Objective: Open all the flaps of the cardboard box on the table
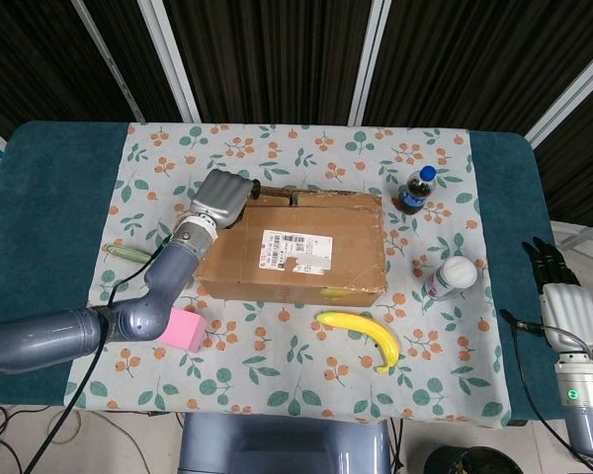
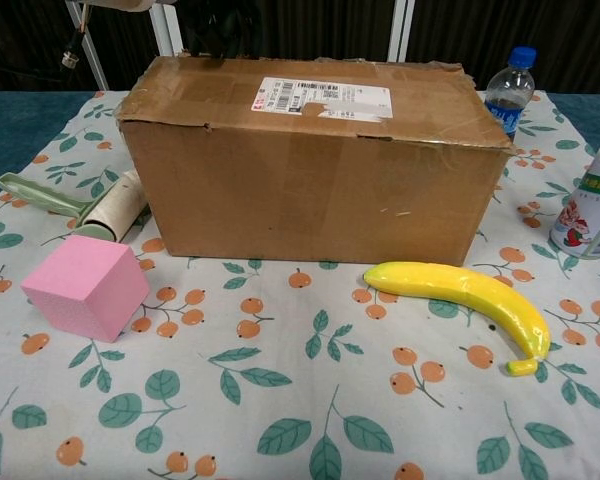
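A closed cardboard box is sitting near the middle of the tabletop, on a floral cloth, its top flaps lying flat under a white shipping label. The robot's left hand is reaching over the box's back-left corner, palm down, with its dark fingers curling over the far edge of the top; whether they are actually gripping a flap cannot be told from either view. The left arm is stretching in from the lower left and passing above a pink cube, which is resting just off the box's front-left corner. A lint roller with a green handle is lying beside the box's left end. In front of the box, a yellow banana is lying on the cloth, close to but apart from it. A cola bottle with a blue cap is standing upright by the box's back-right corner, and a small white-capped bottle is standing to the right. The right hand is hanging well apart at the tabletop's right edge, fingers extended and holding nothing.
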